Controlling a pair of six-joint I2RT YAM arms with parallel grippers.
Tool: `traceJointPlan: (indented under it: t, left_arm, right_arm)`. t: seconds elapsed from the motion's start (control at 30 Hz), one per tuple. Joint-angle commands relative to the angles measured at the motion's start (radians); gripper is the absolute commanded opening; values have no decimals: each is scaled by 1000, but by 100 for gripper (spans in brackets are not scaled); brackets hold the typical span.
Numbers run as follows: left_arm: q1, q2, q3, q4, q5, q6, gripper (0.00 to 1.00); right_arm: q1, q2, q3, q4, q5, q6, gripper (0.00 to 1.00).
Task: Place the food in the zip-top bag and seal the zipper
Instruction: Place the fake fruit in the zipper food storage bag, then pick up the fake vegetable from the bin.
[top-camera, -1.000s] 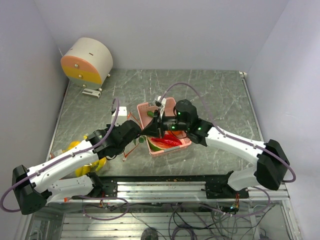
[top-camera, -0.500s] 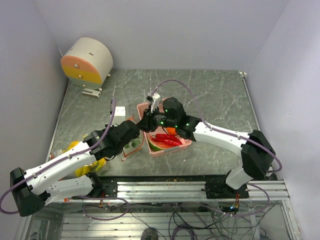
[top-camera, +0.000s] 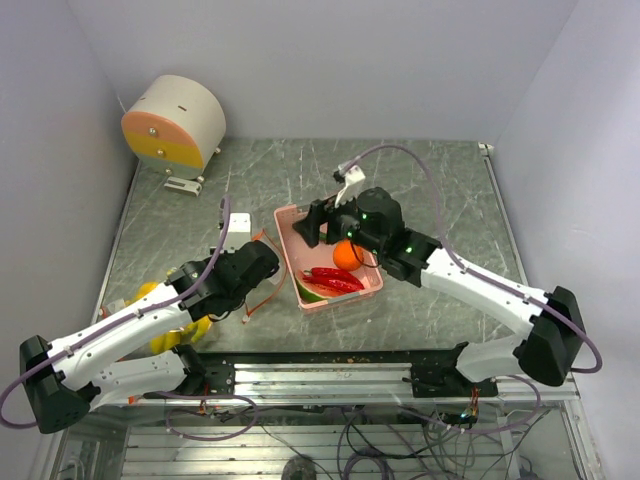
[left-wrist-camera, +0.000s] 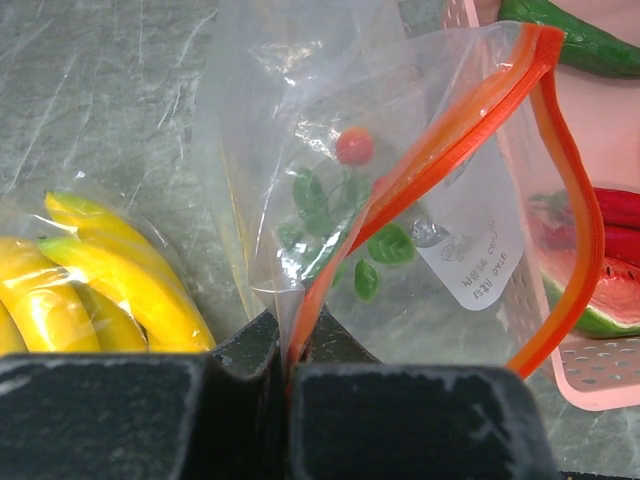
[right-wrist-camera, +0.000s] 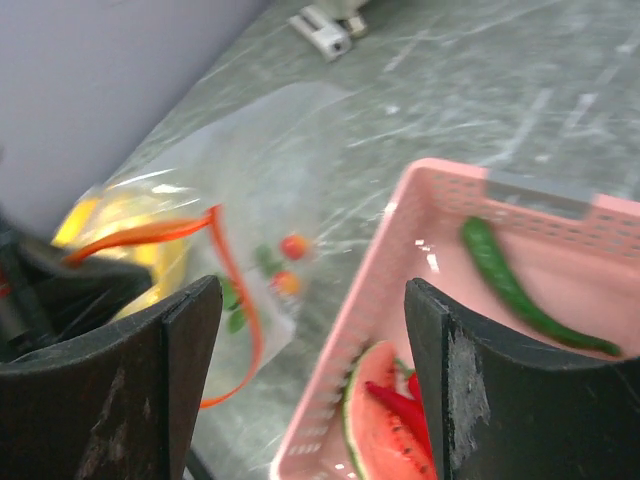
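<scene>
A: Bag (left-wrist-camera: 300, 140)?
B: On table (top-camera: 450, 190), just left of pink tray (right-wrist-camera: 400, 235); mouth faces tray. Zipper (left-wrist-camera: 440, 140) runs from L gripper (left-wrist-camera: 288, 395), pinching it, toward tray.
A: R gripper (right-wrist-camera: 312, 340)?
B: Spread, empty, over tray. Orange (top-camera: 346, 255) shows only in top cam.

Bananas (left-wrist-camera: 100, 285) partly beyond left edge

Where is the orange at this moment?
In the top view, the orange sits inside the pink tray, toward its right side, just beyond the red chili peppers.
</scene>
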Motion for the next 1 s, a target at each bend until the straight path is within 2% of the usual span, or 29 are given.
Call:
traceJointPlan:
  t: [0.0, 0.13, 0.37, 0.7, 0.9, 0.97]
  left_arm:
    - [-1, -23, 6, -10, -3, 8, 7]
    - [0, -30, 7, -8, 5, 16, 7]
    - [-1, -49, -5, 3, 5, 28, 7]
    - [-1, -57, -8, 7, 2, 40, 7]
    - [-1, -63, -9, -2, 1, 36, 7]
    - [-1, -62, -10, -1, 1, 36, 7]
  right_arm:
    - [-91, 59, 6, -82, 96, 4, 74]
    - [-155, 210, 57, -97, 5, -47, 74]
    - [-163, 424, 160, -93, 30, -179, 77]
    - [-163, 654, 301, -109, 39, -294, 76]
    - [-163, 709, 291, -102, 67, -321, 69]
    - [-164, 723, 294, -107, 66, -324, 62]
